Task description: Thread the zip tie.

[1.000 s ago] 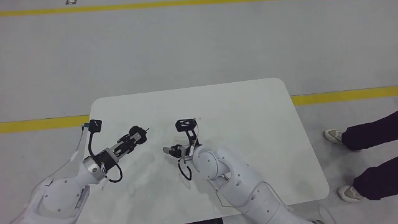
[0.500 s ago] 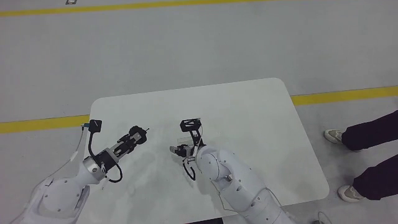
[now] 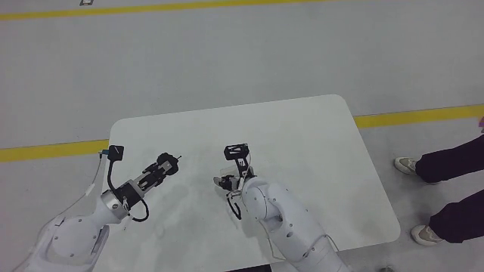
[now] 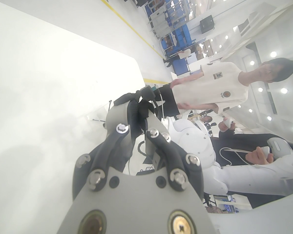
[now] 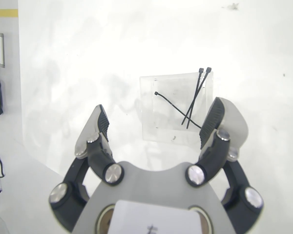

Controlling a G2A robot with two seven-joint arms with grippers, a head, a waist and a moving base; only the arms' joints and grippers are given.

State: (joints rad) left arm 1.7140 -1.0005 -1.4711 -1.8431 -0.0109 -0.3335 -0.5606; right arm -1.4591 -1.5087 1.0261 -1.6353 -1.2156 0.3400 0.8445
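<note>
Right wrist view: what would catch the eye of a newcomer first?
Three black zip ties lie crossed in a clear square tray on the white table. The right gripper hangs open close to them, holding nothing.

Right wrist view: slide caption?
Open right gripper over three black zip ties in a clear tray on the white table.

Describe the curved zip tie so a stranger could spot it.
On the white table sits a clear tray with three black ties. Two straight ties cross, heads together; the curved tie bows, its head alone at the tray's other side.
</note>
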